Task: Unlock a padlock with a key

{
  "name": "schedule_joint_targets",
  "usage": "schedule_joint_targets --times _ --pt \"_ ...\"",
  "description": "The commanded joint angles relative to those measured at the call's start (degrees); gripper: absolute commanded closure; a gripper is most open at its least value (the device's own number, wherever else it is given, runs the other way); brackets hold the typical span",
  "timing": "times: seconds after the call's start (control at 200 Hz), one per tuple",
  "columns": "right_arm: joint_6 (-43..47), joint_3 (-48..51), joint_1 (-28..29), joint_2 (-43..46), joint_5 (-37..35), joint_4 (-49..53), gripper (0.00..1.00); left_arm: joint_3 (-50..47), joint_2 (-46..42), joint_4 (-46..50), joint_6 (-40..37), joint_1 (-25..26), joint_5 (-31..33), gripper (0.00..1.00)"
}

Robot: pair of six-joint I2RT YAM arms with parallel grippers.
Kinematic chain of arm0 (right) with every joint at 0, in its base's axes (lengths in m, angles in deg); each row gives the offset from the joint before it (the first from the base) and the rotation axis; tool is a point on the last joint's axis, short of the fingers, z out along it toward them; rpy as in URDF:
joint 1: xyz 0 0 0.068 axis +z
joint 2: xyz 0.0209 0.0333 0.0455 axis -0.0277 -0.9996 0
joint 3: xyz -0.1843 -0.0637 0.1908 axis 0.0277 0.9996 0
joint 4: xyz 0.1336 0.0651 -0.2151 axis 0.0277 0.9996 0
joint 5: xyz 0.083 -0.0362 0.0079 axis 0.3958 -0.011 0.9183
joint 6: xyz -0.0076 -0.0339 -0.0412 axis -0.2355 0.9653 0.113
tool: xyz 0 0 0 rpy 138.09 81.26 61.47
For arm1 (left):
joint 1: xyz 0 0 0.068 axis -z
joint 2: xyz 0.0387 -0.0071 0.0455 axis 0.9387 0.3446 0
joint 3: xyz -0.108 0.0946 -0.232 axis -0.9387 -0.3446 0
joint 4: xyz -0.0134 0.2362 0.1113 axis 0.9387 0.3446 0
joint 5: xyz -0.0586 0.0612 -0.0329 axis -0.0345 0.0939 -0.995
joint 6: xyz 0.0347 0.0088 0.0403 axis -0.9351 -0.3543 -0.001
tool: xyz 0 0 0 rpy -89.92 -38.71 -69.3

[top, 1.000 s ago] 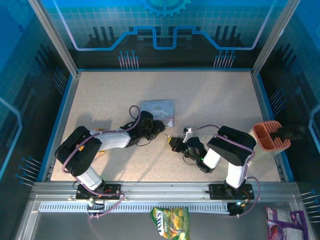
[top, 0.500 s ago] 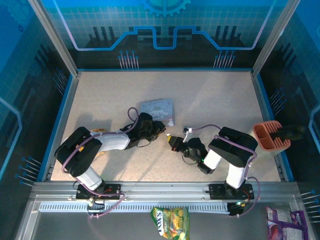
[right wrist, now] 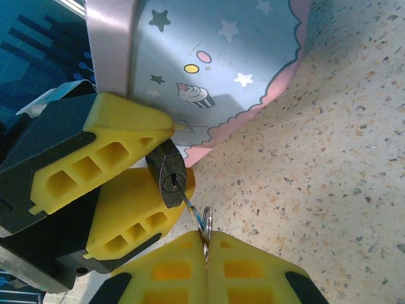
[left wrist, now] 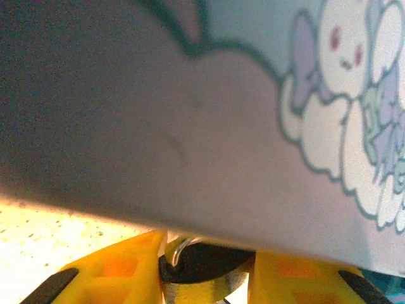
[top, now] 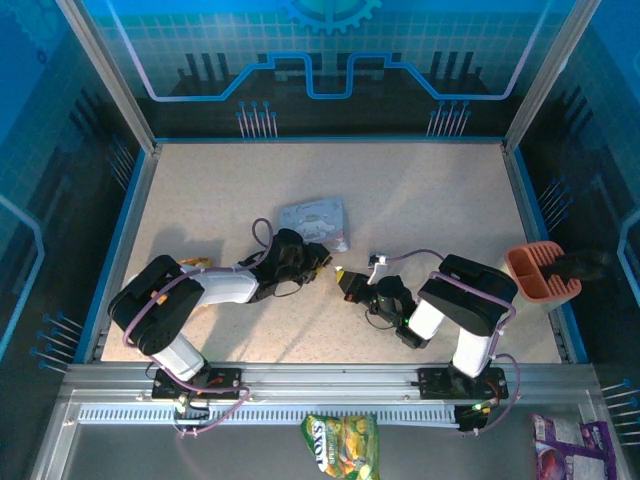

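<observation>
Padlock [right wrist: 169,180] partly behind left gripper [right wrist: 175,154]

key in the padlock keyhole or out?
In: the key has its tip inside the padlock keyhole, seen from the right wrist. How deep, cannot tell.

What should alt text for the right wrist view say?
The right pincer, shut on the key, holds its tip at the keyhole of the padlock, which the left pincer grips. A pale blue cartoon tin sits behind on the speckled table.
</observation>
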Motion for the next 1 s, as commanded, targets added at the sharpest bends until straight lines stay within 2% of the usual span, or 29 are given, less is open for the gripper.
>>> schedule_joint_targets --times 0.0,0.996 --pt "1.7 0.2 0.9 1.5 -2.6 -2.6 1.00 -0.8 -2.7 -3.8 2.5 0.5 -0.2 0.92" --pt "3.0 1.0 1.6 3.6 -4.0 -2.6 1.00 -2.0 -1.5 -7.7 5.0 0.8 0.6 0.93"
